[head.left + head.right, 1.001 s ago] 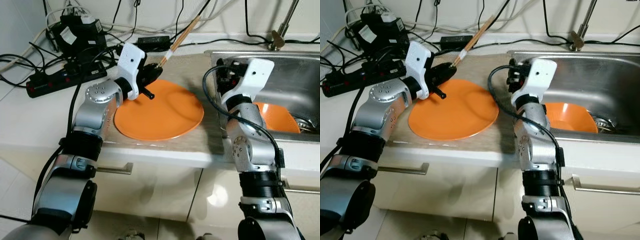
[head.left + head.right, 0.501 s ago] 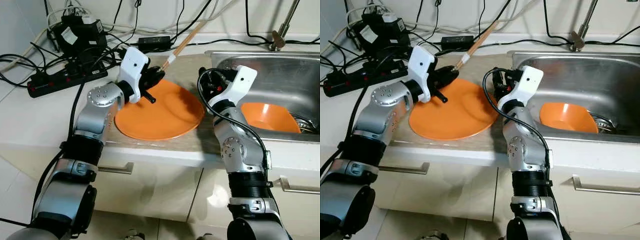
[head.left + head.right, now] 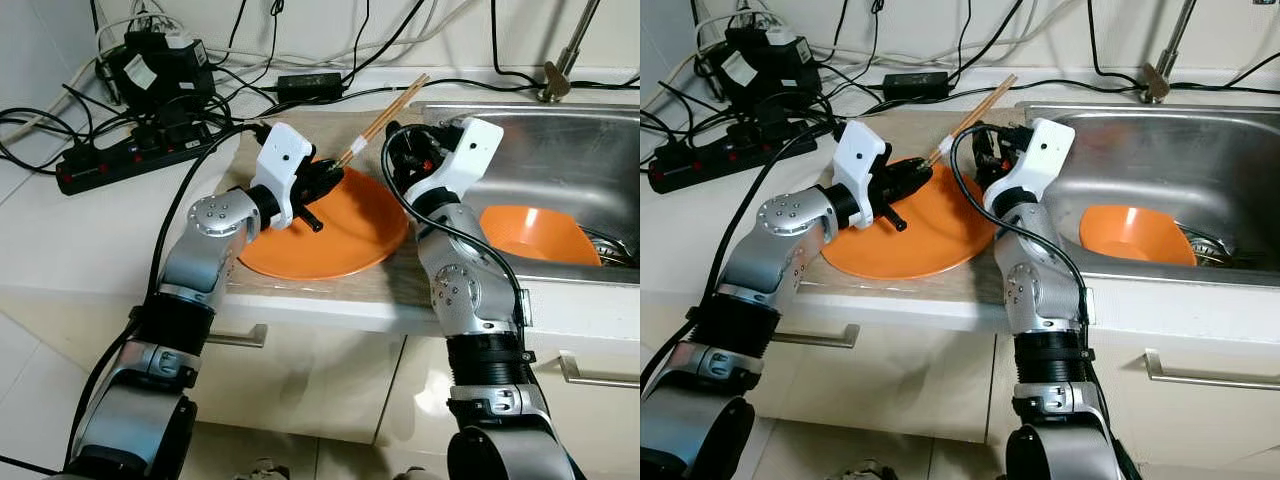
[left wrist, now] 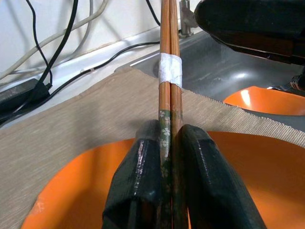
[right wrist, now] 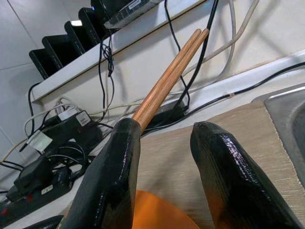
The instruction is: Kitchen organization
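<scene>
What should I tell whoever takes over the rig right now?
Left gripper: shut on the chopsticks, held tilted above the plate on the mat.
Right gripper: open, just beside the chopsticks' upper part, not gripping them.
Bowl sits in the sink.
Done: chopsticks picked up.
Left: probably hand them to the right gripper or put them away; plate and bowl not yet dealt with.

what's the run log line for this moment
left gripper: shut on taped chopsticks, above orange plate | right gripper: open, beside chopsticks' far end | orange bowl: in sink
</scene>
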`<state>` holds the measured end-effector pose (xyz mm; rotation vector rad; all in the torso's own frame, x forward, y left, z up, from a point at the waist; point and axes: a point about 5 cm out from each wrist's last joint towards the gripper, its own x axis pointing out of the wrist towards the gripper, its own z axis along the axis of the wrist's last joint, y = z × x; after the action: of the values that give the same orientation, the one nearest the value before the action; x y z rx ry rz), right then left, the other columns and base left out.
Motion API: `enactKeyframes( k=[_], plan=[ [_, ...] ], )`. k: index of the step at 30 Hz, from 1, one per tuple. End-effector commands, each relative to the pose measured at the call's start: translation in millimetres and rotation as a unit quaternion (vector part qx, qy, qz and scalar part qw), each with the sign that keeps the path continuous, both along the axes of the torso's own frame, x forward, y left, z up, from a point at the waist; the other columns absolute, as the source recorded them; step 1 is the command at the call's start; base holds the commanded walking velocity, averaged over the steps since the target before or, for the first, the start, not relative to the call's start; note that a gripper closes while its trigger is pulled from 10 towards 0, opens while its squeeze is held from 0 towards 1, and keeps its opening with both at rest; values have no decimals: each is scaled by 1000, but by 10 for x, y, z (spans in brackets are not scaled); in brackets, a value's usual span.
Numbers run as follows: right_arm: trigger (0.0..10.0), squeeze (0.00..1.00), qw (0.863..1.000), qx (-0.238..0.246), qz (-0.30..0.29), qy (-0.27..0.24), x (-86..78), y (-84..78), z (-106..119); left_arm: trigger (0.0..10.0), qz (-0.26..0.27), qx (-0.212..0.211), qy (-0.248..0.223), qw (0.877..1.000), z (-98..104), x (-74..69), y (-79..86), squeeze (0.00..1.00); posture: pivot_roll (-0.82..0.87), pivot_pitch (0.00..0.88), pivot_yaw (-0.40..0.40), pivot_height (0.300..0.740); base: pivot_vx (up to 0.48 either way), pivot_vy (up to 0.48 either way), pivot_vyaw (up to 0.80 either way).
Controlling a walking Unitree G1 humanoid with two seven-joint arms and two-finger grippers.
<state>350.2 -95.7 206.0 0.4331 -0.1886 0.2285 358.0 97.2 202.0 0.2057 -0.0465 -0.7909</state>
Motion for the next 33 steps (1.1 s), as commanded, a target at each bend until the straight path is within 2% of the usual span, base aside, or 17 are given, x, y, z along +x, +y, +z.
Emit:
enactKeyframes(
  k=[1,9,15,19,28,33],
  plan=[
    [10000,0,1000,9,14,-15,5,61,86,0,1,5,-2,1000,2,-17,13,0,-9,2,85,715,0,0,0],
    [10000,0,1000,13,17,-14,17,80,81,0,-2,-2,-8,1000,42,-39,0,0,-12,6,88,715,0,0,0],
    [10000,0,999,28,29,1,56,122,32,0,-25,-47,-25,998,157,-95,-76,0,-8,8,88,715,0,0,0],
    [10000,0,999,38,32,1,79,121,40,0,-46,-58,-23,997,183,-143,-111,0,-5,10,88,715,0,0,0],
    [10000,0,994,78,72,-9,80,203,128,0,-70,-57,-5,996,117,-188,-155,0,-6,12,88,715,0,0,0],
    [10000,0,993,79,82,-6,67,238,108,0,-74,-46,3,996,79,-196,-155,0,-7,14,89,715,0,0,0]
  ],
)
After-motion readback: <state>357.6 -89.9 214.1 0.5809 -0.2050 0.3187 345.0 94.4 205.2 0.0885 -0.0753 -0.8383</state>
